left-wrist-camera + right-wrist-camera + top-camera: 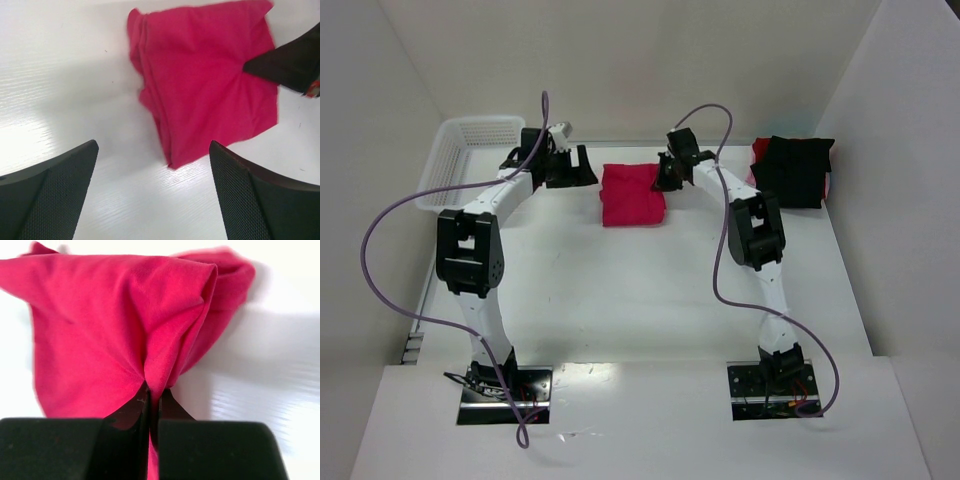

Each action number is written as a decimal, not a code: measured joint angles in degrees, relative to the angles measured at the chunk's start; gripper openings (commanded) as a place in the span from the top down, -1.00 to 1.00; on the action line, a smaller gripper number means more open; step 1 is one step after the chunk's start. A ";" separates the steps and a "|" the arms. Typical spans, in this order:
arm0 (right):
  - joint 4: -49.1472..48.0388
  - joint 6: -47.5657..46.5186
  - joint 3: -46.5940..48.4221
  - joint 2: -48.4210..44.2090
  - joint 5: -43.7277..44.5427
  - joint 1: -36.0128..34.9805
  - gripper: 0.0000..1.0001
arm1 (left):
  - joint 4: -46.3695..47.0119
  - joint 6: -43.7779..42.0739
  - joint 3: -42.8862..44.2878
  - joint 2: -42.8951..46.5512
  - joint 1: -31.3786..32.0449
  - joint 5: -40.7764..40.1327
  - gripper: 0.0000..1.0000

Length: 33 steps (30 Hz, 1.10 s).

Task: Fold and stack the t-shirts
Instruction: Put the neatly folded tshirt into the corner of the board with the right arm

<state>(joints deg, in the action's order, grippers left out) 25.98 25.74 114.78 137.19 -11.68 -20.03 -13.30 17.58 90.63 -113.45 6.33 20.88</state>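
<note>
Fabric of red t-shirt (90, 325) bunched inside right pincer (150, 392).

This looks like a robotics lab test cell rather than a home. A bare white table (640, 290) sits boxed in by plain white panels (620, 60) at the top and both sides of the frame. Along the bottom, two robot arms (470, 250) are bolted to metal base plates (535, 385), with purple cables (364, 248) looping loose.

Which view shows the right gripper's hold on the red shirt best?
Right wrist: the right gripper is shut on a pinched ridge of the red shirt. Left wrist shows only its tip at the cloth; the top view shows it small.
</note>
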 measured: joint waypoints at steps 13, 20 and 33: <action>12.79 -11.93 12.26 0.00 11.76 4.17 1.00 | -0.02 -1.38 -1.18 0.83 -0.96 0.76 -0.99; 17.46 -19.02 16.28 -0.79 15.45 13.00 1.00 | -0.20 -1.40 -1.92 0.94 -1.01 1.68 -0.99; 20.20 -26.40 18.71 -9.81 19.82 22.51 1.00 | -0.46 -1.25 -1.92 0.96 -1.01 3.91 -0.99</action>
<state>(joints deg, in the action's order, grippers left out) 46.17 -0.67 133.49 127.37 8.14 2.48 -13.76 16.34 88.71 -112.49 5.32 24.80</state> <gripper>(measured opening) 0.039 0.993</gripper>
